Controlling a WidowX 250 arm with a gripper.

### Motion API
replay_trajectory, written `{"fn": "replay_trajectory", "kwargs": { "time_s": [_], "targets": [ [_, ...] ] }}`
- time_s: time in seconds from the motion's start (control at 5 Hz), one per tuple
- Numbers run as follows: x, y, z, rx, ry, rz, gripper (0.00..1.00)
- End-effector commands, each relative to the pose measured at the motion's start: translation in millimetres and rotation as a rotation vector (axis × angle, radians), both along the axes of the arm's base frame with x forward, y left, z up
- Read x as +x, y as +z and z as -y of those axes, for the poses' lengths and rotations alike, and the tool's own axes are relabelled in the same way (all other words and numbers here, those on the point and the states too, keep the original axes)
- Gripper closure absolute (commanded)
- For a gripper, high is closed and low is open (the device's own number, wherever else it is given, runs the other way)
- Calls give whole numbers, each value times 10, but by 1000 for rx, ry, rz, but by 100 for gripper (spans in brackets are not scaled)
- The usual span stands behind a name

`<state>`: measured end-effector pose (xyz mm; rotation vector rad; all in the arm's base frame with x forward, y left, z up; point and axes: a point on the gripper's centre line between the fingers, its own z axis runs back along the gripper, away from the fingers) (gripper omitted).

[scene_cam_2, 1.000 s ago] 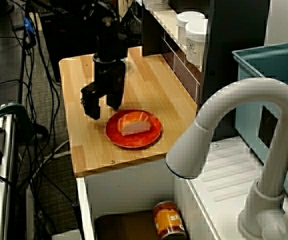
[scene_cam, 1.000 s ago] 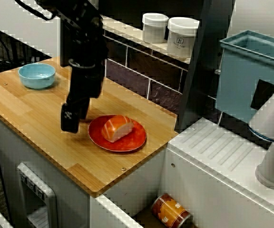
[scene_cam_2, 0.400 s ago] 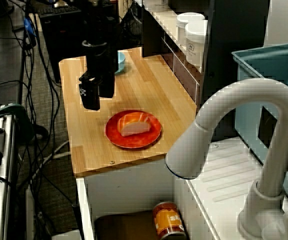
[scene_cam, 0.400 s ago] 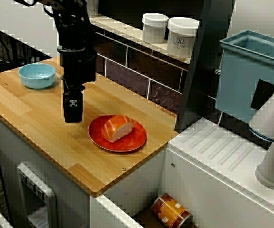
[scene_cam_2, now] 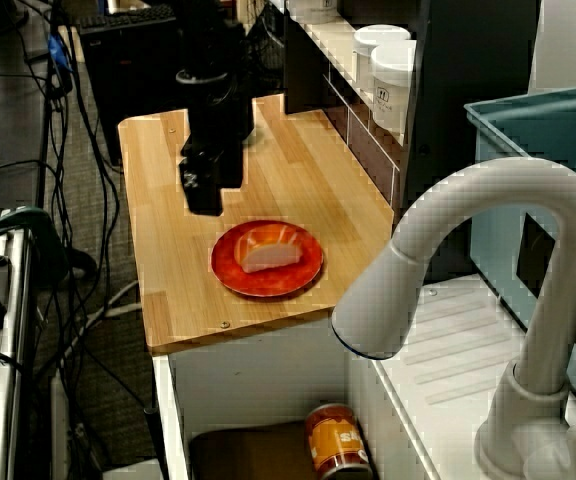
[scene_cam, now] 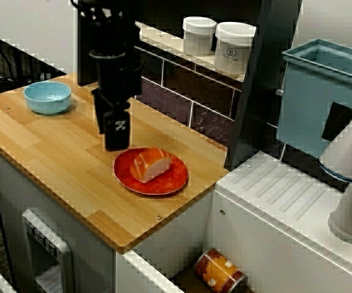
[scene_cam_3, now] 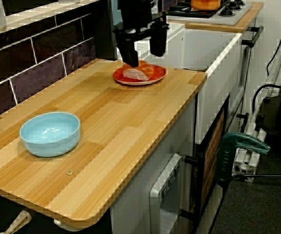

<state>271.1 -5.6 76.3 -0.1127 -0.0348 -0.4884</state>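
I'm hanging over the sink end of the desk (scene_cam: 47, 159), jaws pointing straight down by the red plate (scene_cam: 171, 182). The low view along the desk shows it best. My two fingers (scene_cam_3: 128, 51) stand wide apart, gripping nothing.

The salmon piece (scene_cam: 150, 165) lies around the middle of the plate. The plate sits close to the desk's sink-end edge, between the tiled-wall edge and the front edge. In the low view the finger nearer the wall covers the back of the salmon and a bit of the plate's rim. I cannot tell there whether that tip hangs over the plate or just short of it.

In the front-corner view and the view past the tap, my fingers line up into one black block (the gap is lost there). That block shows just off the plate's rim on the bowl side, apart from it as far as I can make out. My height over the wood is hard to read in any view. My arm (scene_cam: 112, 36) runs out of the top edge of every picture.

The blue bowl (scene_cam_3: 50, 133) sits well apart at the opposite end, nearer the wall-side edge. The white jars (scene_cam: 198, 35) stand on the shelf above the tiles, their labels too small to read. A can (scene_cam_2: 338, 440) lies in the opening below the desk, partly cut off by the bottom edge in the front-corner view. The white tap (scene_cam_2: 458, 250) fills the foreground of its view and hides part of the draining board.
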Motion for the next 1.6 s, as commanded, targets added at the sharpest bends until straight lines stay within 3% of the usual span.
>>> {"fn": "replay_trajectory", "kwargs": {
  "time_s": [0.0,0.4,1.0,1.4],
  "targets": [
    [353,210,96,-43,147,89,0],
    [408,103,141,-88,257,67,0],
    [421,-54,341,-108,286,36,0],
    [425,-217,386,-71,270,44,0]
  ]
}}
